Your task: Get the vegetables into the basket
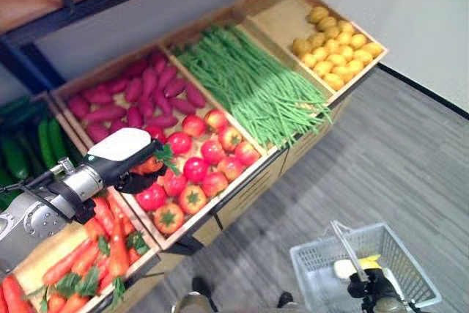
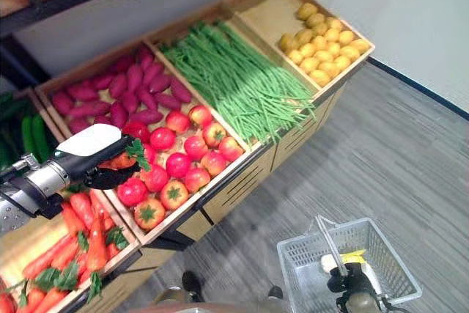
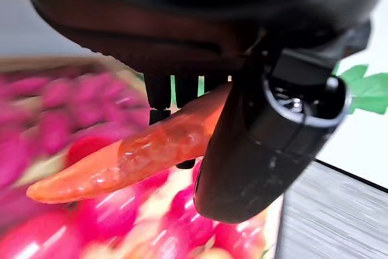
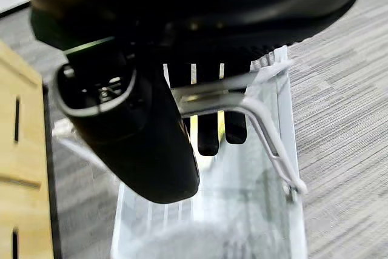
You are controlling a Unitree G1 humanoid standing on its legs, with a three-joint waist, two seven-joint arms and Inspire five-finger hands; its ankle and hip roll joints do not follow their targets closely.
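Left wrist view, left robot hand (image 3: 260, 144) gripping carrot (image 3: 133, 156), right robot hand (image 4: 139, 144) clasping basket handle (image 4: 242, 104).

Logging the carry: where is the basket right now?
The basket hangs at lower right over the grey floor, its handle gripped by the right hand.

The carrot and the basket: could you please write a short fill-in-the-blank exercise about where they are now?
1. The left hand holds a ____ above the tomatoes.
2. The right hand is closed on the handle of the ____.
3. The crate between the tomatoes and the potatoes holds green ____.
4. The basket hangs above the grey ____.

Missing words: carrot; basket; beans; floor
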